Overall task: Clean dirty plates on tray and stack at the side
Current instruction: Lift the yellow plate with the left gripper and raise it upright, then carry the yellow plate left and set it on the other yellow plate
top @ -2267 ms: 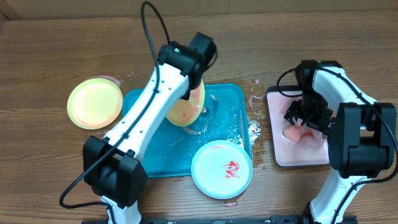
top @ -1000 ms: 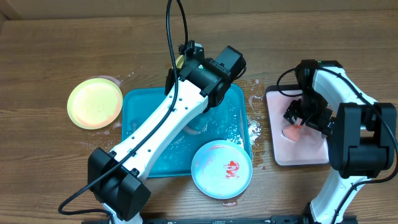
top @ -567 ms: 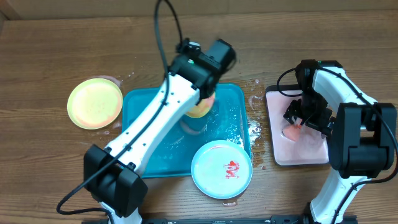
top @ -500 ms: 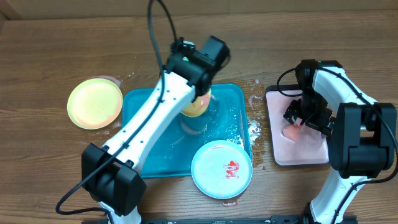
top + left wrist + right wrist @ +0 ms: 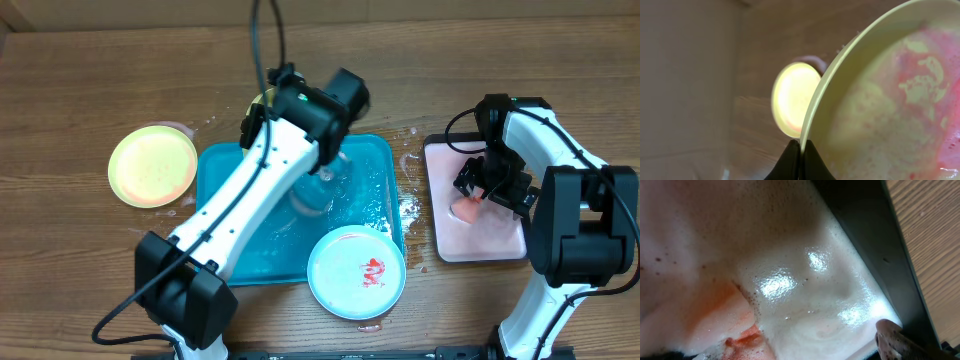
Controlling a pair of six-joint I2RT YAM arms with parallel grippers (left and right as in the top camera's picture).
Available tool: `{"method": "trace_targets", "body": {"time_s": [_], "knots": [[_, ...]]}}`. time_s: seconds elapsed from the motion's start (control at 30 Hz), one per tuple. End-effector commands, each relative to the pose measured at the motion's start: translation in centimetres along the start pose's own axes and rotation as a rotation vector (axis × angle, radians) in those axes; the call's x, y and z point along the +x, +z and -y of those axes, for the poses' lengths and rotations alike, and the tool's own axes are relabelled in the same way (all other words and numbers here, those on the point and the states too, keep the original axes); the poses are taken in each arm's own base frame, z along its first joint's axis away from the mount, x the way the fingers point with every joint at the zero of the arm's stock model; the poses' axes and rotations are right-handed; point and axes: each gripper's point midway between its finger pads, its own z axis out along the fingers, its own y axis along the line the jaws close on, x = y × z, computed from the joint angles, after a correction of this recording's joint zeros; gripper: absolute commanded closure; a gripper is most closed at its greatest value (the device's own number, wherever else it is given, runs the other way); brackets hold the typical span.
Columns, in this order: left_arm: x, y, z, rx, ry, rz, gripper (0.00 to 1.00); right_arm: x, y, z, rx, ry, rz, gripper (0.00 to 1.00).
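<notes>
Overhead view: looks straight down from well above on the whole table [image 5: 90, 80], with the tray [image 5: 372, 190] near centre. Left wrist view: set hard against the tilted held plate [image 5: 880, 100], facing past its rim to the flat plate [image 5: 792, 100], which overhead shows at far left [image 5: 153, 166]. Right wrist view: nearly touching the wet pink tray [image 5: 790, 255], which overhead shows at right [image 5: 490, 235].

Wooden table [image 5: 80, 260] with a small black-rimmed pink tray [image 5: 490, 245] on the right, soapy inside, pink sponge [image 5: 466, 211] in it, water splashes [image 5: 412, 160] just beside.
</notes>
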Motion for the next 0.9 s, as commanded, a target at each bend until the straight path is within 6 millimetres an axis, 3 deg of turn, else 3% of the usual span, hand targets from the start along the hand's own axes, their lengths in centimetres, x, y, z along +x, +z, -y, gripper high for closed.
{"method": "trace_targets", "body": {"time_s": [0.0, 0.2, 0.4, 0.87], "knots": [[-1.5, -2.8, -2.3, -0.154, 0.049, 0.146, 0.95, 0.7, 1.9, -1.5, -0.022, -0.005, -0.045, 0.00], [-1.8, -6.3, -0.7, -0.168, 0.124, 0.253, 0.96, 0.7, 1.9, -1.5, -0.021, -0.005, -0.044, 0.00], [-2.3, -8.9, -0.9, -0.242, 0.175, 0.356, 0.96, 0.7, 1.9, -1.5, -0.021, -0.005, -0.045, 0.00], [-2.4, -10.5, -0.5, -0.259, 0.201, 0.407, 0.96, 0.7, 1.9, -1.5, -0.022, -0.005, -0.045, 0.00]]}}
